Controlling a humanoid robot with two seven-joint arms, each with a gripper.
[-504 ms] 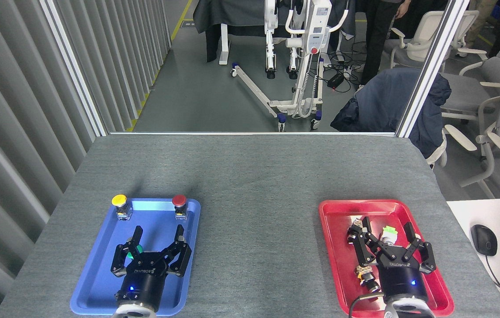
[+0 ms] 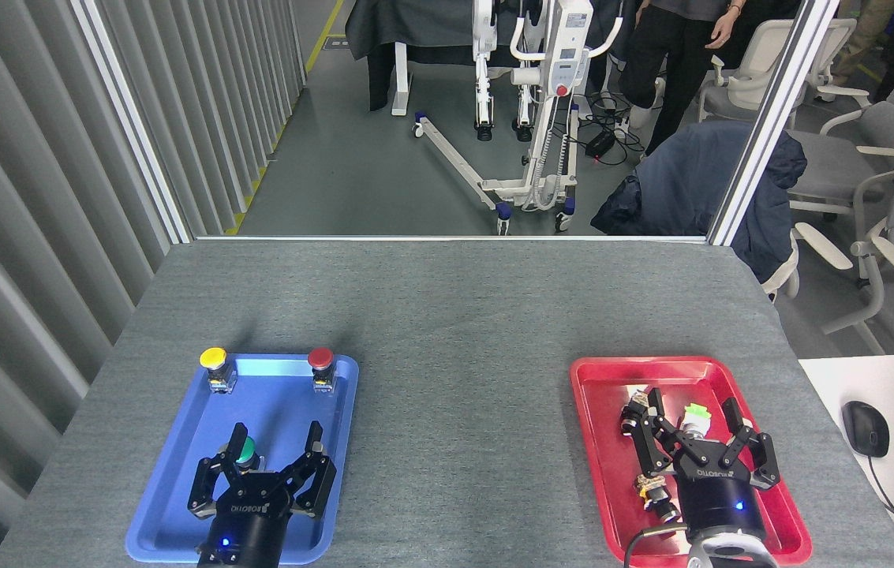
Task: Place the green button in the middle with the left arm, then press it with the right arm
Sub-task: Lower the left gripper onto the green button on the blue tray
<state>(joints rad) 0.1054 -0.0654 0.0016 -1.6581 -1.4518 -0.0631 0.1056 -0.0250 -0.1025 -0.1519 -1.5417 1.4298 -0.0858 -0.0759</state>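
The green button (image 2: pixel 246 450) stands in the blue tray (image 2: pixel 178 481), its dark green cap showing just inside the left finger of my left gripper (image 2: pixel 276 433). That gripper hangs open over the tray, with the button low between its fingers and not held. My right gripper (image 2: pixel 690 406) is open above the red tray (image 2: pixel 604 394), around a white switch with a light green top (image 2: pixel 697 417). The middle (image 2: pixel 462 394) is bare grey felt tabletop between the two trays.
A yellow button (image 2: pixel 214 361) and a red button (image 2: pixel 321 363) stand at the blue tray's far edge. Small metal parts (image 2: pixel 652 489) lie in the red tray. A mouse (image 2: pixel 865 428) rests on a white table at the right. Chairs, a lift frame and a person stand beyond the table.
My left gripper has pulled back toward me and slightly left, so more of the green button's cap shows. The right arm has not moved.
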